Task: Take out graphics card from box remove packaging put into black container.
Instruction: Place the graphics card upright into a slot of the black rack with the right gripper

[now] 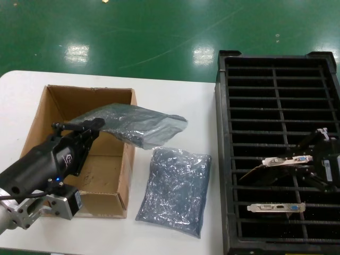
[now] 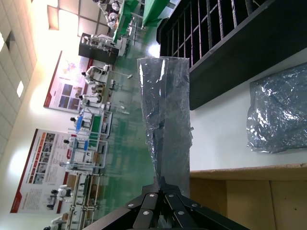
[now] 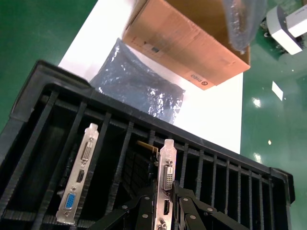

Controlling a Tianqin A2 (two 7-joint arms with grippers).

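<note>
My left gripper (image 1: 99, 124) is shut on one end of the crinkly silver packaging (image 1: 139, 125), holding it over the open brown box (image 1: 40, 114). In the left wrist view the packaging (image 2: 165, 115) stretches away from the closed jaws of the left gripper (image 2: 163, 184). My right gripper (image 1: 312, 164) is shut on the graphics card (image 1: 287, 161), tilted just above the slots of the black container (image 1: 276, 85). From the right wrist, the card's silver bracket (image 3: 167, 177) sits clamped in the right gripper (image 3: 168, 201).
A second card (image 1: 276, 207) (image 3: 79, 177) stands in a nearer slot of the container. A flat bluish bag (image 1: 176, 190) lies on the white table (image 1: 175, 95) between box and container. The box's inside shows bare cardboard.
</note>
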